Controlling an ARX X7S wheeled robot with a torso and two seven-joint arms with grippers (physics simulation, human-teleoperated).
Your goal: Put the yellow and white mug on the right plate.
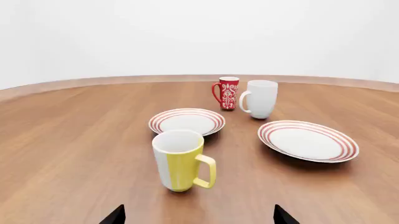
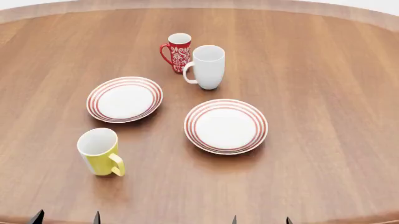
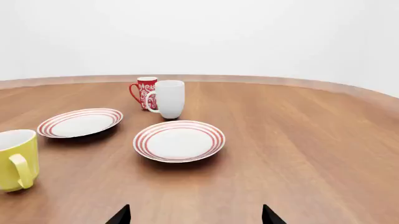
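yellow and white mug (image 2: 100, 151): near front-left edge, upright | rigid, glazed-slick, probably light; grip rim wall, handle clear | left gripper (image 1: 198, 217): spread wide, empty

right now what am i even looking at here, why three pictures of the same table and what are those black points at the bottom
A simulated two-armed robot faces a wooden table. One picture comes from its head, looking down; the other two come from cameras near each arm's tool. The black points are the fingertips: the left tool and right tool, both open, holding nothing. On the table: the yellow and white mug upright at the near left, the left plate, the right plate, a white mug and a red patterned mug behind them. Both plates lie bare.
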